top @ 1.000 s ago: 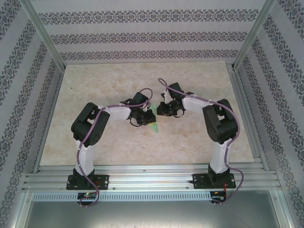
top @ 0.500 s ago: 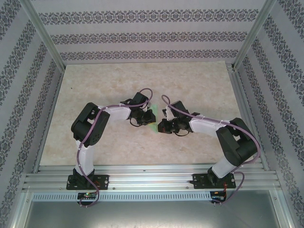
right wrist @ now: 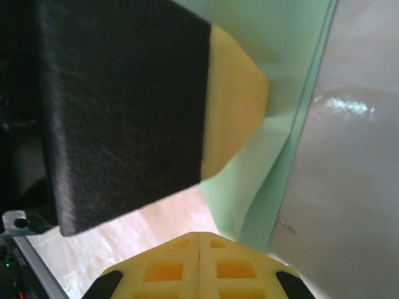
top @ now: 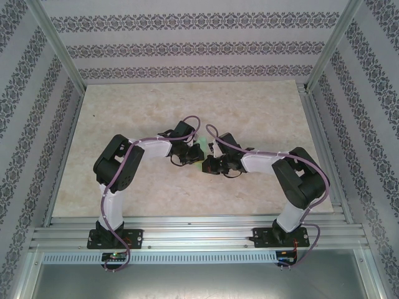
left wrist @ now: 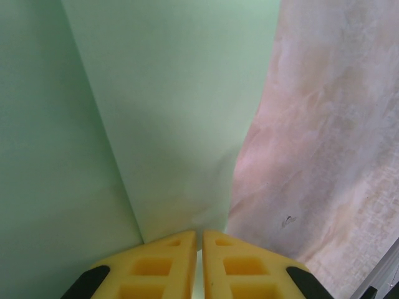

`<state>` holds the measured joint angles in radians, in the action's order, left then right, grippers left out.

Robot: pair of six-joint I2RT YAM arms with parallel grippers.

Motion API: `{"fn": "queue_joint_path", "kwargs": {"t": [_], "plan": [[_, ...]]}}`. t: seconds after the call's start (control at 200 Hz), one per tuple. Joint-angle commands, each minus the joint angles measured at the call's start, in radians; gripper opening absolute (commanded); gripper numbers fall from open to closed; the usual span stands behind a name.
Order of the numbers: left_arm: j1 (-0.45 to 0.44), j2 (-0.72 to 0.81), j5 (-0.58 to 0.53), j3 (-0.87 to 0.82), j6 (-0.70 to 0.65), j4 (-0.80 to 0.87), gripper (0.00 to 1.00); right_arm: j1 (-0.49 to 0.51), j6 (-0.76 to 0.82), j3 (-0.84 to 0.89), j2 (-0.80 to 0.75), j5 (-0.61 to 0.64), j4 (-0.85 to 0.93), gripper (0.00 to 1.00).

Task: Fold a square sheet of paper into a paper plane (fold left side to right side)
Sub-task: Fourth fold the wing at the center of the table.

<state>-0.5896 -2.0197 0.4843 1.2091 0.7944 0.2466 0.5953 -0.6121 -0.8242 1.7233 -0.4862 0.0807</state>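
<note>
On the beige marbled desk [top: 124, 118], the thin light green sheet of paper [left wrist: 174, 112], with one straight crease, spreads ahead of the left end effector [left wrist: 200, 233], which presses down on it. The right end effector [right wrist: 199, 238] is pressed together just beside the paper's fold; whether it grips paper, I cannot tell.

the top camera sat fixed above and behind the arm bases, facing down and forward, far enough to take in the whole table [top: 249, 106]. the left wrist camera looked along the left tool [left wrist: 201, 233], the right wrist camera along the right tool [right wrist: 199, 235], both at very close range. both wrist views shared the sheet of paper [left wrist: 174, 93] and the table beneath it.
</note>
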Motion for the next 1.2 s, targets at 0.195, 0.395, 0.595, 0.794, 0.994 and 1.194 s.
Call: {"fn": "queue_joint_path", "kwargs": {"t": [0.195, 0.395, 0.595, 0.794, 0.994, 1.194], "plan": [[-0.024, -0.051, -0.055, -0.017, -0.019, 0.088, 0.14, -0.016, 0.008, -0.036, 0.032, 0.033, 0.005, 0.02], [-0.024, -0.053, -0.055, -0.017, -0.021, 0.088, 0.14, -0.018, 0.028, -0.045, 0.048, 0.046, 0.057, 0.02], [-0.024, -0.054, -0.056, -0.017, -0.021, 0.086, 0.14, -0.019, 0.031, -0.037, 0.054, 0.042, 0.067, 0.02], [-0.024, -0.054, -0.058, -0.02, -0.02, 0.085, 0.15, -0.019, 0.024, -0.021, 0.065, 0.032, 0.072, 0.02], [-0.024, -0.054, -0.064, -0.022, -0.017, 0.081, 0.14, -0.011, -0.007, 0.03, 0.059, 0.026, 0.086, 0.03], [-0.024, -0.056, -0.069, -0.023, -0.016, 0.084, 0.14, 0.007, -0.04, 0.123, 0.015, 0.016, 0.072, 0.02]]}}
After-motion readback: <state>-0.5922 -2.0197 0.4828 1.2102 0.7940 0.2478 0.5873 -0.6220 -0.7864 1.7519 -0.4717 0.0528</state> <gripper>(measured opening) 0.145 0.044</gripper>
